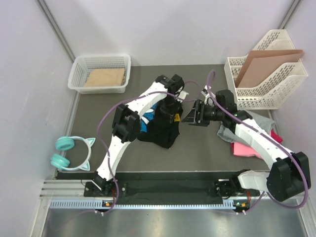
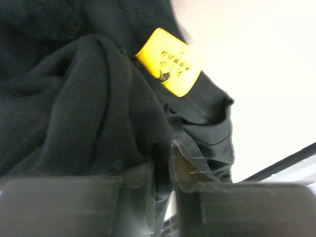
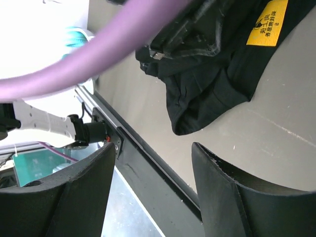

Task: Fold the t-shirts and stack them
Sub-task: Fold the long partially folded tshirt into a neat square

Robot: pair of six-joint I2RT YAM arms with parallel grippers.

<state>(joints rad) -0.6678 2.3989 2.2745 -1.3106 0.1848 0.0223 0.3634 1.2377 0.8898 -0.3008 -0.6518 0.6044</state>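
The black t-shirt (image 1: 163, 129) lies bunched on the middle of the table, with my left gripper at its upper part; a bit of blue shows at its left. In the left wrist view the fingers are shut on black cloth (image 2: 98, 113) next to a yellow label (image 2: 170, 67). My right gripper (image 1: 193, 117) is open and empty, held just right of the shirt; its view shows the shirt (image 3: 212, 74) beyond the spread fingers. The grey t-shirt (image 1: 228, 132) and the pink t-shirt (image 1: 245, 149) lie crumpled at the right, partly under my right arm.
A white basket (image 1: 100, 73) with a brown sheet stands at the back left. A white file rack (image 1: 266, 74) with a brown cardboard sheet stands at the back right. Teal headphones (image 1: 71, 153) lie at the left edge.
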